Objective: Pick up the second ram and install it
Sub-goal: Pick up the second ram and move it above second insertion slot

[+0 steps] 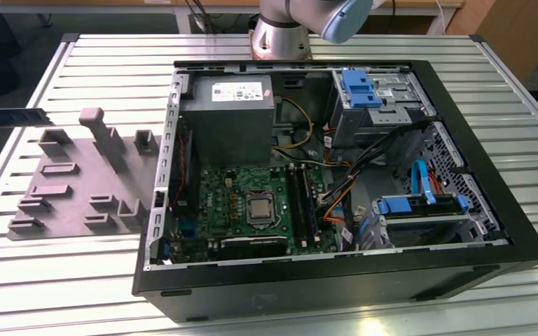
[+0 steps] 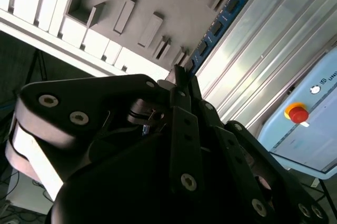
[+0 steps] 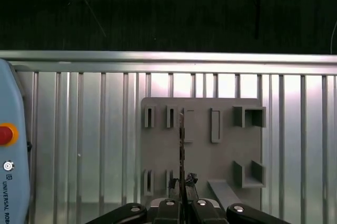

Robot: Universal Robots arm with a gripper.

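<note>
The fingers [image 2: 183, 84] are clamped on one end of the memory stick [image 2: 218, 23], which juts straight out from between them. Its long axis runs across the line of the fingers and its free end points out to the side. In the first wrist view it shows as a thin dark line, edge-on, over the grey tray [image 3: 200, 145] of holders. In the second wrist view its blue face and row of black chips are visible.

In the exterior view the memory stick [image 1: 17, 116] hangs in the air at the far left, clear of the bench [image 1: 82, 280] and just beyond the tray's left edge. It lies roughly level and its free end points toward the exterior view's right, at the tray and the open computer case [image 1: 521, 259].

I judge the pick-up done and the carry to be the step in hand, with the installing not yet begun. The black slots [image 1: 299, 203] on the green motherboard [image 1: 222, 189] run near to far, across the stick's present line. Seating it would therefore call for a turn to bring its long edge parallel with a free slot, then a straight press down.
</note>
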